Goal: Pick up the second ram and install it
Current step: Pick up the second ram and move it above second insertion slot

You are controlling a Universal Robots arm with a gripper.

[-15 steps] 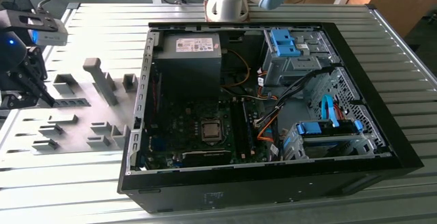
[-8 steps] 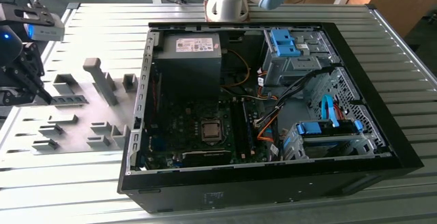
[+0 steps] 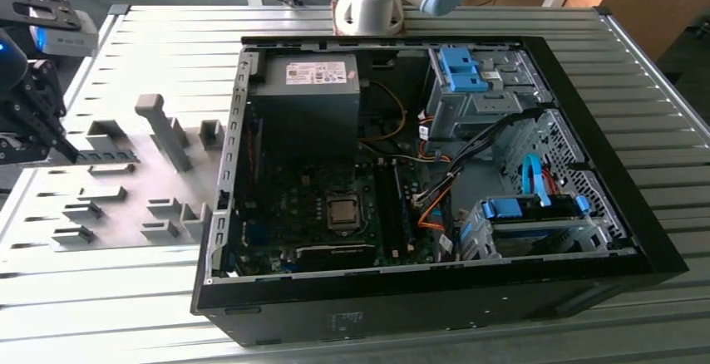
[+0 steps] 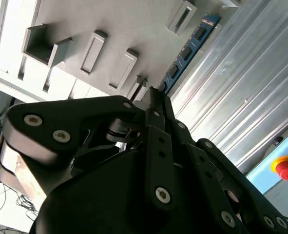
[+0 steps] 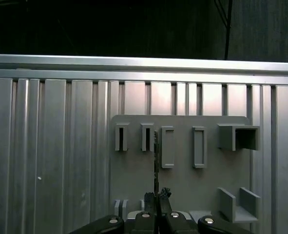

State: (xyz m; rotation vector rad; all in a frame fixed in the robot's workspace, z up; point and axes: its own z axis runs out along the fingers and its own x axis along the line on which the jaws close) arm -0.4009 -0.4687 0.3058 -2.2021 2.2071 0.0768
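Observation:
My gripper point(image 4: 153, 95) is shut on the second ram point(image 4: 187, 51), a thin blue-green board with dark chips that sticks out past the fingertips. In the first wrist view the ram point(image 5: 156, 161) shows edge-on as a dark thin line rising from the closed gripper point(image 5: 157, 196). It hangs over the grey fixture plate point(image 5: 182, 180) with its slotted blocks. In the exterior view the gripper point(image 3: 45, 135) is at the far left, above the plate point(image 3: 122, 189) and well away from the open computer case point(image 3: 621, 239). The motherboard's processor socket point(image 3: 344, 212) lies in the case's middle.
The case holds a power supply point(image 3: 305, 90), cables, and blue drive-bay clips point(image 3: 461, 69) point(image 3: 521, 208). An upright grey block point(image 3: 161, 127) stands on the plate. The arm's base point(image 3: 372, 2) is behind the case. A red button point(image 4: 286, 168) sits beyond the ribbed metal table point(image 5: 46, 146).

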